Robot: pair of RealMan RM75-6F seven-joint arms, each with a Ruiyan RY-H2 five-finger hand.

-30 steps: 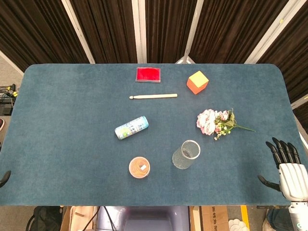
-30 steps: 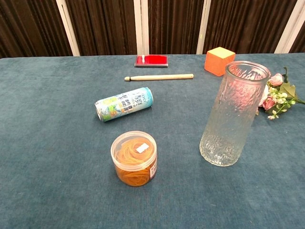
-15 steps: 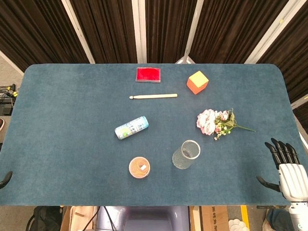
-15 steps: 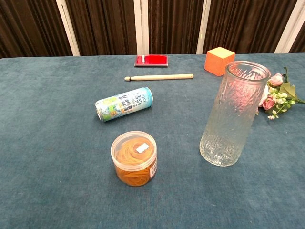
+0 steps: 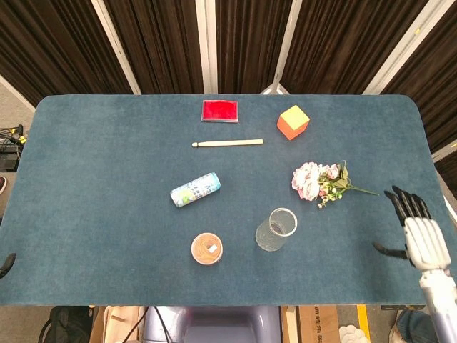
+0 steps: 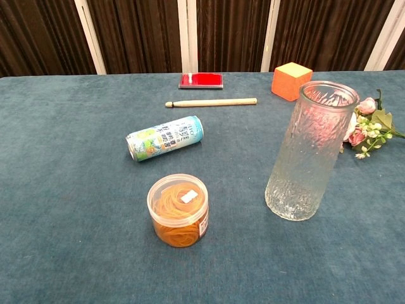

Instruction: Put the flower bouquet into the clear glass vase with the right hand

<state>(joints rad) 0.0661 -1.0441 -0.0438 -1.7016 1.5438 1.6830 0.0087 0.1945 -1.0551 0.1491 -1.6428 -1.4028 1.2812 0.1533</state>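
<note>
**Bouquet lying flat, right robot hand open at the counter's edge**

The flower bouquet (image 5: 321,181) lies on its side on the blue counter (image 5: 100,186), toward the right. Its long axis runs roughly left to right in the head view: the pink blooms point left toward the middle of the counter, and the thin green stem trails right and slightly nearer, toward the right edge. In the chest view only its blooms and leaves show at the right border, partly behind the vase.

The clear glass vase (image 5: 275,229) stands upright with its mouth open, nearer the robot than the bouquet and a little to the left of it, apart from the flowers.

The right robot hand (image 5: 416,232) hovers over the near right part of the counter, fingers spread and straight, thumb out to the side, holding nothing. It is apart from the stem tip. Of the left robot hand (image 5: 6,263) only a dark tip shows at the near left edge; whether it is open or closed cannot be told.

Left of the vase stands a small round tub (image 5: 206,249) of orange rubber bands. Farther back a drink can (image 5: 195,189) lies on its side, then a wooden stick (image 5: 227,143), a red flat box (image 5: 220,111) and an orange cube (image 5: 293,122) with a yellow top. Nothing lies between the right robot hand and the bouquet.
</note>
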